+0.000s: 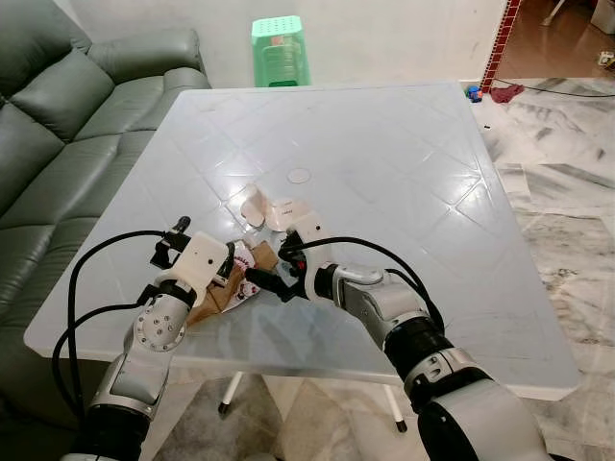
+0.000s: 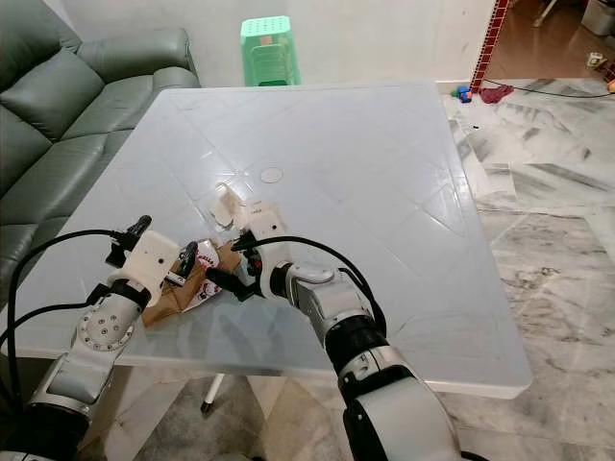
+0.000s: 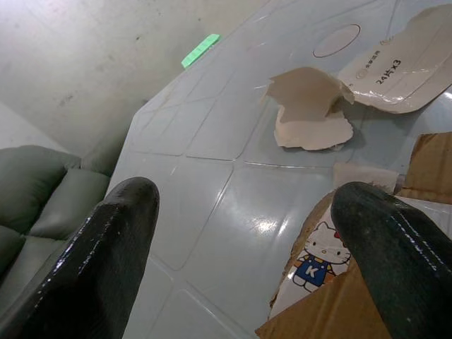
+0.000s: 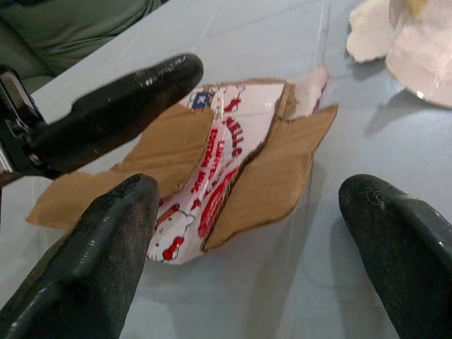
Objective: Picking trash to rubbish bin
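A torn piece of brown cardboard (image 4: 233, 162) with a red-and-white cartoon print lies flat at the near left part of the pale desk (image 1: 404, 163). The left gripper (image 1: 235, 270) hovers at its left side and the right gripper (image 1: 267, 281) at its right, both sets of jaws spread wide and holding nothing. The right wrist view shows the red lettering on the print and one left finger (image 4: 113, 113) lying over the cardboard's far edge; the left wrist view brings out a small cartoon cat figure (image 3: 318, 256). Just beyond lie a torn paper scrap (image 3: 311, 109) and a curled white carton piece (image 3: 406, 67). A grey sofa (image 1: 58, 125) stands left, a green stool (image 1: 279, 50) beyond the desk's far edge.
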### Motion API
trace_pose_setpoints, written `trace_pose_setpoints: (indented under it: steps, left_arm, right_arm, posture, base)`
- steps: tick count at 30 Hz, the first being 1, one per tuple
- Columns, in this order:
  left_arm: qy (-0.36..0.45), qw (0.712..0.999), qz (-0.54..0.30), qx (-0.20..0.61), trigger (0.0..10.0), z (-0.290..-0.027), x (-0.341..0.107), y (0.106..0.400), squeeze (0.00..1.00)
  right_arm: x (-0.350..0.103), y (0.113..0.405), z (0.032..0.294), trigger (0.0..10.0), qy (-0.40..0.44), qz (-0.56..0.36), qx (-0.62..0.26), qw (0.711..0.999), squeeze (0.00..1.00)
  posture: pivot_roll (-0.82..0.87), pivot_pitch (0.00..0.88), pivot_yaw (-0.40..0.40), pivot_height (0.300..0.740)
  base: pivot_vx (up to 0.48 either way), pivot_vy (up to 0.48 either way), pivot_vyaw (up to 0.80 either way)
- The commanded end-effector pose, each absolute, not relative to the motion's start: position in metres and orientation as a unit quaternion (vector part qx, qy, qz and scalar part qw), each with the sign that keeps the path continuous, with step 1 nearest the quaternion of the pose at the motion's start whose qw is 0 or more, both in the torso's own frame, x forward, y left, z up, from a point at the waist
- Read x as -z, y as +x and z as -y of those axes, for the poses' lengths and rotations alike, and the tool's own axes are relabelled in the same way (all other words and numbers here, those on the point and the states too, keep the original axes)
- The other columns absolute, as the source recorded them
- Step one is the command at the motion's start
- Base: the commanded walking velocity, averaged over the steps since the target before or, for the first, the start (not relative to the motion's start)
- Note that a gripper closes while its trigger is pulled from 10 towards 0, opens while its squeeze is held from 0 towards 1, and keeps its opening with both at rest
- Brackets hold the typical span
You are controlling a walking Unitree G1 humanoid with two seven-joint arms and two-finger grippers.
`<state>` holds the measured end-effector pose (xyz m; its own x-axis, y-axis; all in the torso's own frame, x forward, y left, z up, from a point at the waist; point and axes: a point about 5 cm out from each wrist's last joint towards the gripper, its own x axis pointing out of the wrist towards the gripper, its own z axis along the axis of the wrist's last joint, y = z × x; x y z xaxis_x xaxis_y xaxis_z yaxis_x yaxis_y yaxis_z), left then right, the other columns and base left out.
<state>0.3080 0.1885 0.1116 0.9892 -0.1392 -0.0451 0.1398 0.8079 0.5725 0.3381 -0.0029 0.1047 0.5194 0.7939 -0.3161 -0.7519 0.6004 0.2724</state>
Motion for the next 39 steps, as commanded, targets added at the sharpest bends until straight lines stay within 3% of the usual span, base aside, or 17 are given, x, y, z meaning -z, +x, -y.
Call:
trace_pose_setpoints:
  steps: [1, 2, 3, 4, 39]
  left_arm:
    - [0.3, 0.95, -0.003, 0.08, 10.0, -0.188, -0.112, 0.31, 0.0]
    - [0.3, 0.95, -0.002, 0.08, 10.0, -0.188, -0.112, 0.31, 0.0]
    - [0.3, 0.95, -0.002, 0.08, 10.0, -0.188, -0.112, 0.31, 0.0]
    - [0.3, 0.951, -0.002, 0.08, 10.0, -0.188, -0.112, 0.31, 0.0]
    - [0.29, 0.955, -0.004, 0.069, 10.0, -0.187, -0.109, 0.308, 0.0]
  right_arm:
    - [-0.109, 0.336, -0.009, 10.0, 0.053, -0.201, -0.454, 0.866, 0.0]
    - [-0.11, 0.336, -0.01, 9.2, 0.057, -0.201, -0.454, 0.866, 0.0]
    - [-0.11, 0.336, -0.011, 9.2, 0.06, -0.201, -0.454, 0.866, 0.0]
    - [-0.11, 0.336, -0.012, 0.0, 0.064, -0.201, -0.453, 0.866, 0.0]
    - [-0.109, 0.337, -0.013, 0.0, 0.097, -0.201, -0.445, 0.867, 0.0]
  posture:
    - [0.1, 0.041, 0.085, 0.74]
    - [0.1, 0.041, 0.085, 0.74]
    - [0.1, 0.041, 0.085, 0.74]
    - [0.1, 0.04, 0.084, 0.74]
    - [0.1, 0.041, 0.074, 0.74]
  base:
    - [0.0, 0.0, 0.0]
    - [0.0, 0.0, 0.0]
    - [0.0, 0.0, 0.0]
    - [0.0, 0.0, 0.0]
    - [0.0, 0.0, 0.0]
